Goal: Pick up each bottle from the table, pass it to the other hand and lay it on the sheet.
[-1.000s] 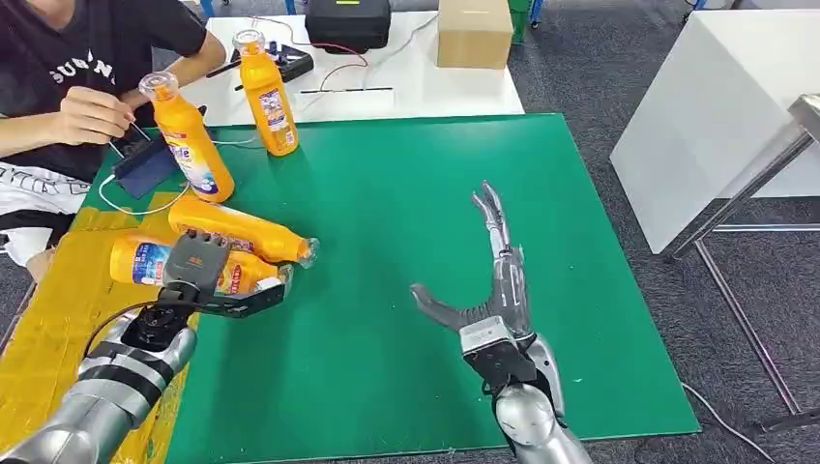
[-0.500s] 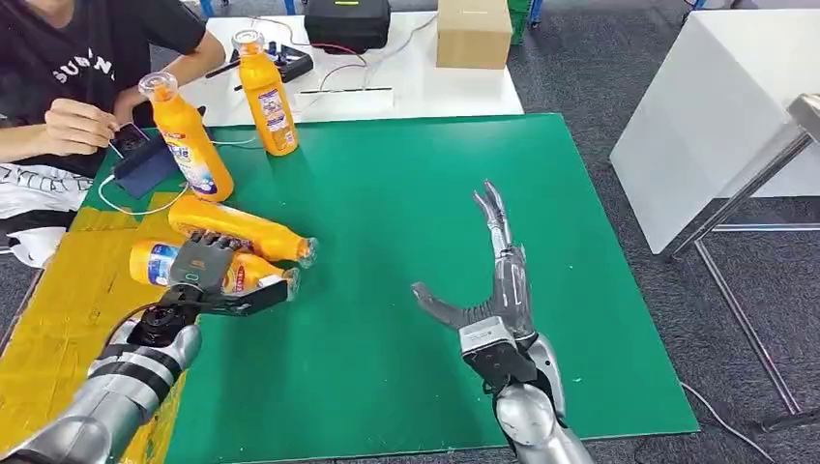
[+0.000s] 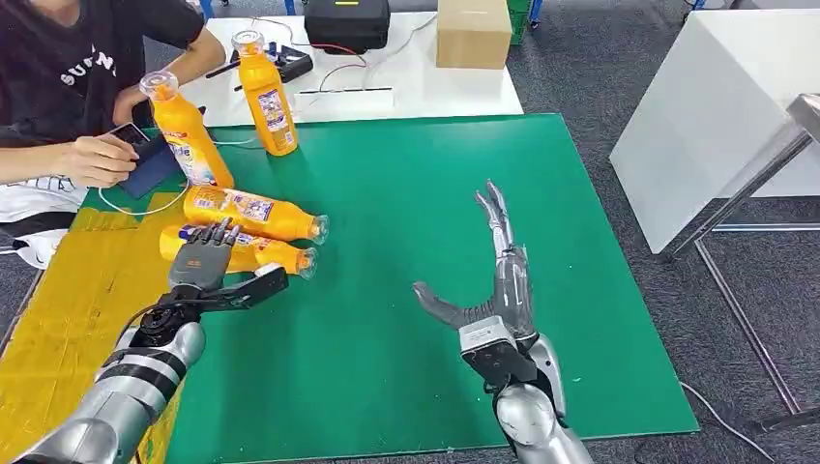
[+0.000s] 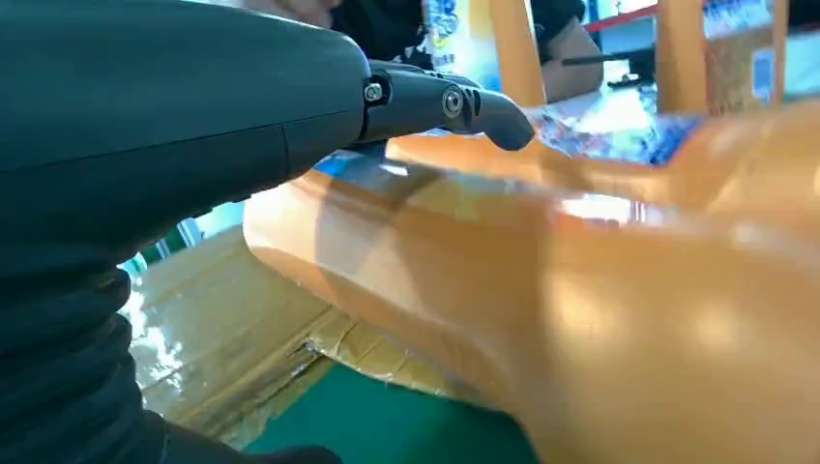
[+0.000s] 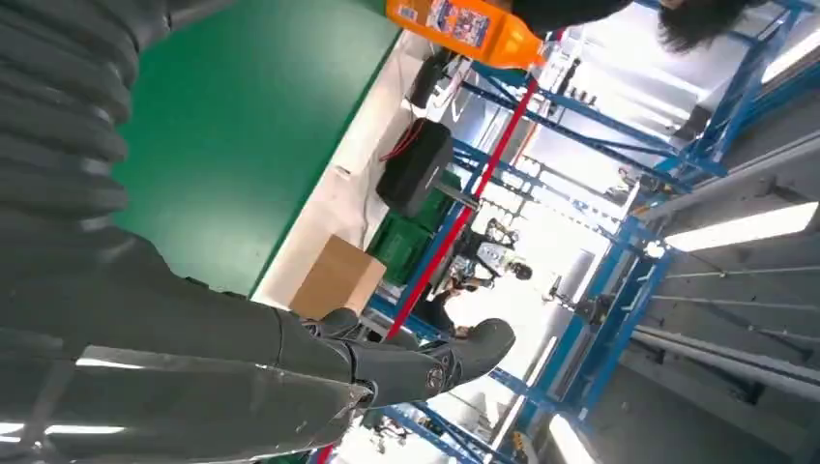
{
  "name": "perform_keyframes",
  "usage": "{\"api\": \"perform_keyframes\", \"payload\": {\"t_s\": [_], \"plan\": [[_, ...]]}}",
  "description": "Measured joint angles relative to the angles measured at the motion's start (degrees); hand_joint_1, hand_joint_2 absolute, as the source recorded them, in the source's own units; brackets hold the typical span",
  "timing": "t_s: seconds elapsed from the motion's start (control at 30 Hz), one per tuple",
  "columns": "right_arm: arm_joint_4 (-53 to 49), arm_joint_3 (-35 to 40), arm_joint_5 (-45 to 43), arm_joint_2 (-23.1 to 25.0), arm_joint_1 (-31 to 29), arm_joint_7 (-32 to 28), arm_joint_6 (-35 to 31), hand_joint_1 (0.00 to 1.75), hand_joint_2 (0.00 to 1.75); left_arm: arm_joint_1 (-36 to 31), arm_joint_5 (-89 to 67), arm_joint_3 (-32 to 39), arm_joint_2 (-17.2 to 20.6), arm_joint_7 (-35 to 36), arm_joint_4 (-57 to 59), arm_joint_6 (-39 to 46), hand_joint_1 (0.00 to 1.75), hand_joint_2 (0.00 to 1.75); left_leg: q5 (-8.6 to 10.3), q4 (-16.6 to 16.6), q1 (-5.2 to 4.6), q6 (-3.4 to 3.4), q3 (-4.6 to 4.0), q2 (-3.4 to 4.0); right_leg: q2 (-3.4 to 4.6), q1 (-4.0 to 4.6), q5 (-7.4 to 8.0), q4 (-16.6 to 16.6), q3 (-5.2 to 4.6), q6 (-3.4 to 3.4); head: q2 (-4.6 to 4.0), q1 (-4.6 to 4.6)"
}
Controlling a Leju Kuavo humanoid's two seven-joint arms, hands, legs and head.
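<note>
Cardboard box (image 3: 474,32), black case (image 3: 347,21) (white table), seated person (image 3: 68,68)

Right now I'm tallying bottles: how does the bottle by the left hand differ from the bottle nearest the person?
The bottle by the left hand lies on its side; the bottle nearest the person stands upright. The lying one's neck points toward the right hand, the standing one's points up. Both are orange with labels.

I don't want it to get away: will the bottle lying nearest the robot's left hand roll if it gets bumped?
Probably. The bottle lies on its side and looks round. Its glossy plastic may be slippery for the left hand. The other lying bottle just behind might stop it.
</note>
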Motion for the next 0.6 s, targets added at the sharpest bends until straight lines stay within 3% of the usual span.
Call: {"api": "perform_keyframes", "payload": {"t_s": [0.27,0.6], "plan": [[-0.1,-0.6,0.0,-0.1,1.5,0.0,-1.2,0.00,1.75,4.6,11.4,4.4,-0.7,-6.3,-10.2,2.6,0.00,1.75,-0.02,0.0,0.00,0.00,-0.02,0.00,0.00,0.00,-0.01,0.0,-0.01,0.00,0.00,0.00],[-0.1,-0.7,0.1,-0.2,2.0,0.0,-1.3,0.00,1.75,7.0,13.0,6.3,-0.9,-7.4,-16.5,2.8,0.00,1.75,-0.01,0.0,0.00,0.00,0.00,0.00,0.00,0.00,0.00,0.0,0.00,0.00,0.00,-0.02]]}}
